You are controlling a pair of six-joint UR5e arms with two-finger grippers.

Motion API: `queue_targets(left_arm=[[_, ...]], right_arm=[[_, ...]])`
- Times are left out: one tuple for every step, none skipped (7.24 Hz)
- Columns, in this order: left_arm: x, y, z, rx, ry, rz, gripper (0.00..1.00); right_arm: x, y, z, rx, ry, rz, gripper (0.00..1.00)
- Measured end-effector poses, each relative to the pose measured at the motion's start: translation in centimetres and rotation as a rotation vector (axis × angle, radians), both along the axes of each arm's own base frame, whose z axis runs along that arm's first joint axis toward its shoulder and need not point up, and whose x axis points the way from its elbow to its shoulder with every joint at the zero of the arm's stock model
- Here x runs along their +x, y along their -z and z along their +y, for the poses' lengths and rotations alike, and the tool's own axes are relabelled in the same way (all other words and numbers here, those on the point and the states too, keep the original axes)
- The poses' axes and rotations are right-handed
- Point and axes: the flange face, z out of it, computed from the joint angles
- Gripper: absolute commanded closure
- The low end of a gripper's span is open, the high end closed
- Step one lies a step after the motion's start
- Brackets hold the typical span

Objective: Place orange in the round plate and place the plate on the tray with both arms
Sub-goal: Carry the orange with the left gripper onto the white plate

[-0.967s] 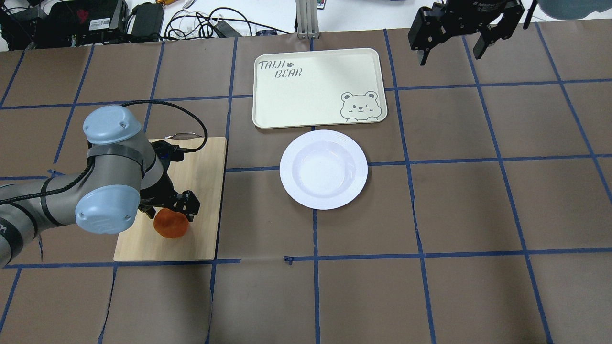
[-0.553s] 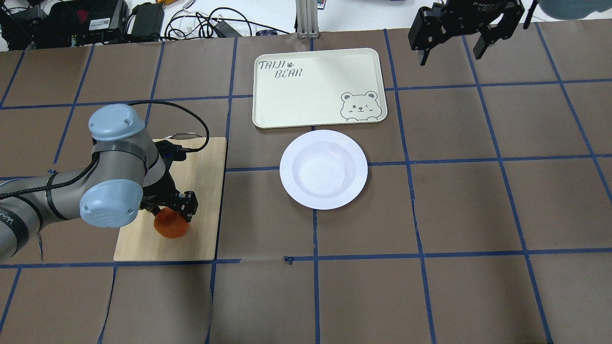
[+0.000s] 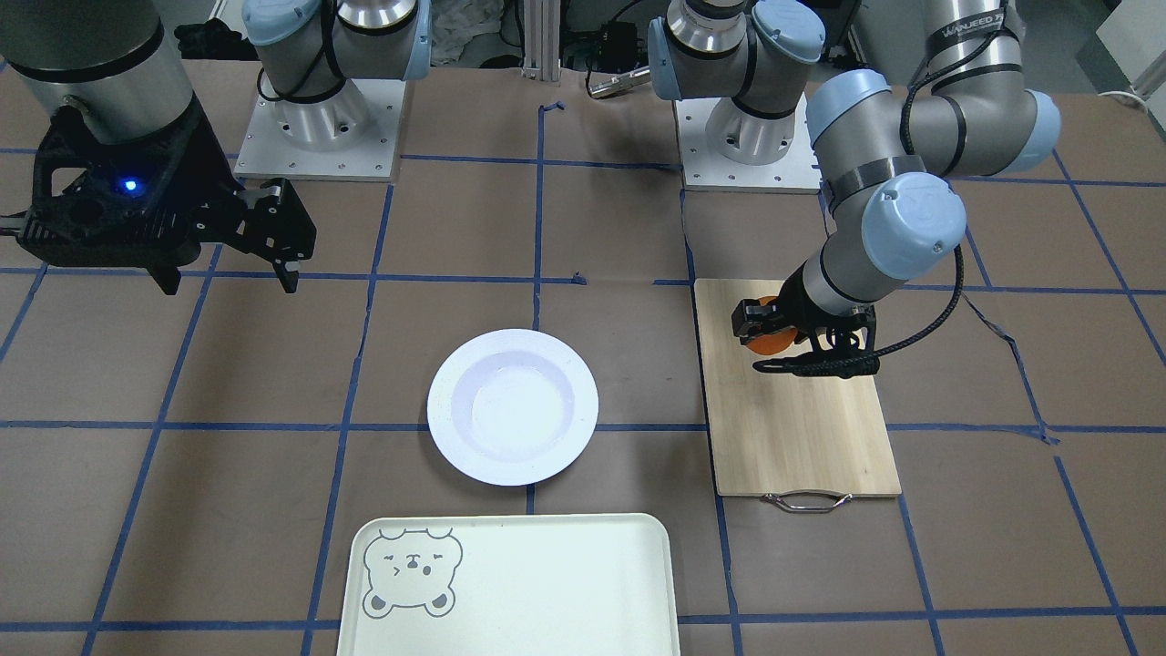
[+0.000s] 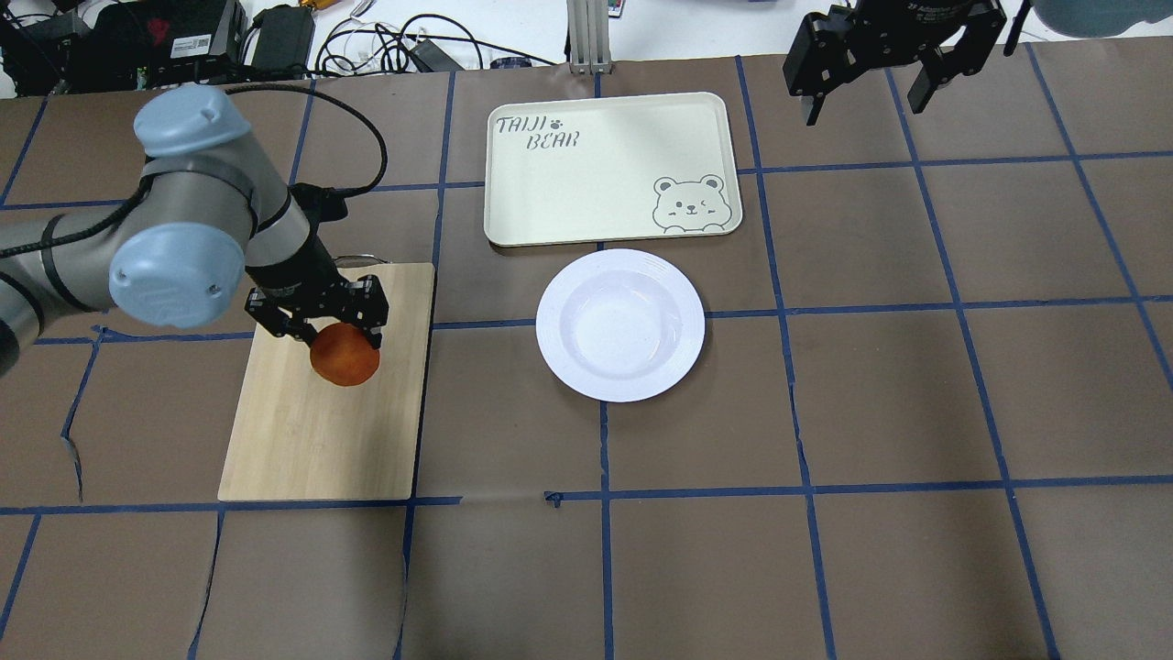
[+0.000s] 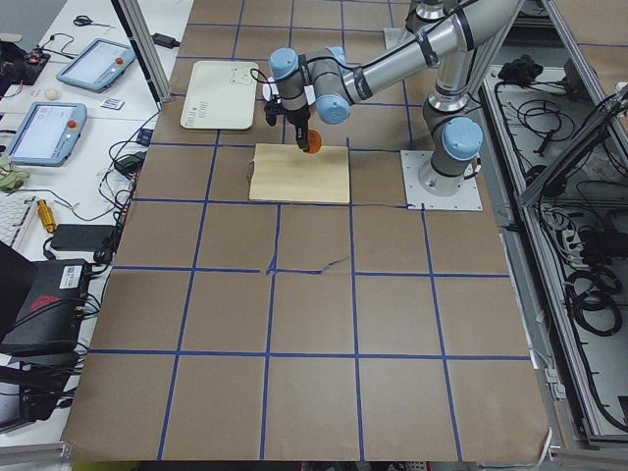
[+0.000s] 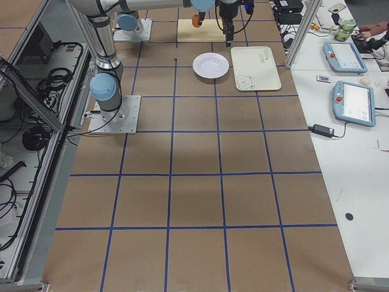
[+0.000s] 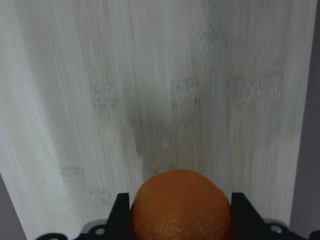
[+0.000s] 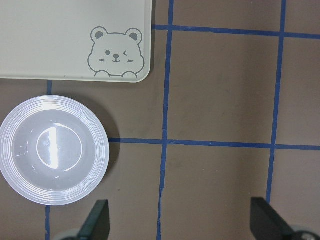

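The orange (image 4: 345, 356) hangs a little above the bamboo cutting board (image 4: 321, 440), and my left gripper (image 4: 341, 341) is shut on it. The left wrist view shows the orange (image 7: 182, 205) squeezed between both black fingers (image 7: 122, 217), with the board (image 7: 150, 100) below. The white round plate (image 4: 620, 325) lies empty at mid-table, to the right of the board. Just beyond it lies the cream tray (image 4: 605, 174), also empty. My right gripper (image 4: 864, 105) hovers open at the far right, high above the table, looking down on the plate (image 8: 52, 150) and tray (image 8: 60, 40).
The cutting board has a metal handle (image 3: 806, 501) at its far end. Cables and electronics (image 4: 137, 41) lie beyond the table's far edge. Brown paper with blue tape lines (image 4: 788, 312) covers the table.
My left gripper has risen with the orange off the board and carried it toward the board's far end. The right gripper has not moved.
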Motion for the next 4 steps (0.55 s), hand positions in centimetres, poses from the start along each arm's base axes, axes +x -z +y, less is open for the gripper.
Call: queue_targets(left_arm=[[-2.7, -1.2, -2.1, -0.012, -0.037, 0.011, 0.94], [-6.4, -1.5, -3.7, -0.025, -0.07, 0.014, 0.94], [-10.7, -1.2, -4.7, -0.037, -0.093, 0.024, 0.94], [-15.0, -0.3, -5.1, -0.056, -0.091, 0.037, 0.94]], right_arm=[[0.0, 0.0, 0.0, 0.0, 0.0, 0.0, 0.0], [0.0, 0.0, 0.0, 0.0, 0.0, 0.0, 0.0], [-0.1, 0.0, 0.0, 0.0, 0.001, 0.0, 0.0], [-0.1, 0.0, 0.0, -0.001, 0.002, 0.0, 0.0]])
